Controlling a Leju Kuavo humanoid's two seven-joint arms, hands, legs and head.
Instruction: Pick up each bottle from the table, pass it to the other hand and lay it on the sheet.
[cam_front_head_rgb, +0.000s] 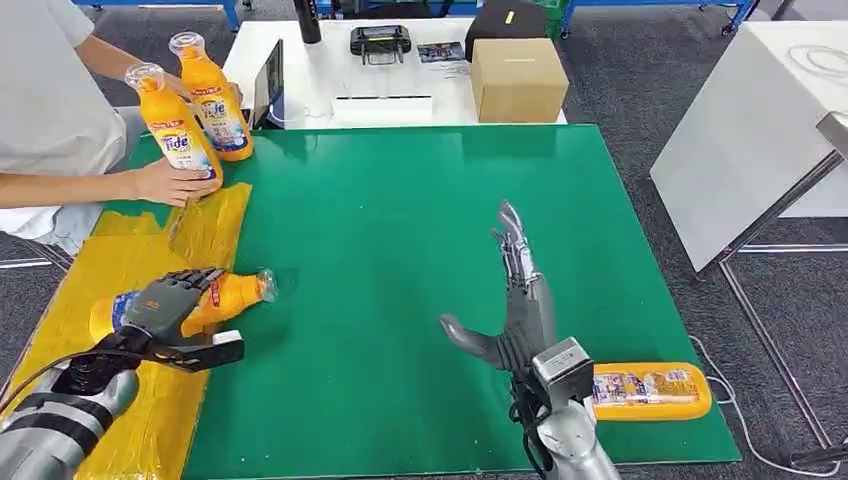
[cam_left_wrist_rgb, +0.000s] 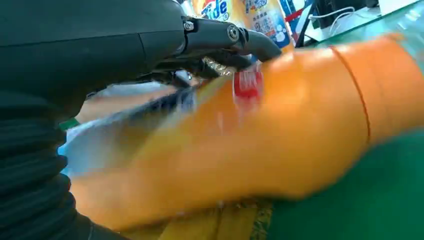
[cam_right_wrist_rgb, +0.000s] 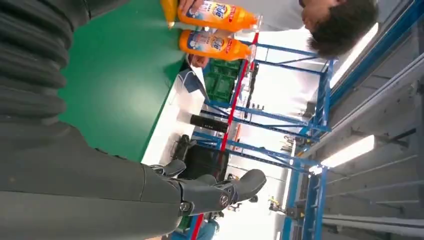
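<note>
The left hand (cam_front_head_rgb: 165, 305) is open over the body of an orange detergent bottle (cam_front_head_rgb: 225, 297) lying on its side at the inner edge of the yellow sheet (cam_front_head_rgb: 120, 262), long axis across the green mat (cam_front_head_rgb: 420, 230), its clear cap on the green, pointing toward the right hand (cam_front_head_rgb: 510, 300), which hovers with fingers spread, holding nothing. A second orange bottle (cam_front_head_rgb: 650, 390) lies flat at the mat's near right edge, long axis along that edge, while a person's hand (cam_front_head_rgb: 170, 183) steadies two upright Tide bottles (cam_front_head_rgb: 195, 110) at the far left corner. The bottles look rigid, smooth and probably slippery, likely heavy if full, and best gripped around the mid-body rather than the narrow neck.
</note>
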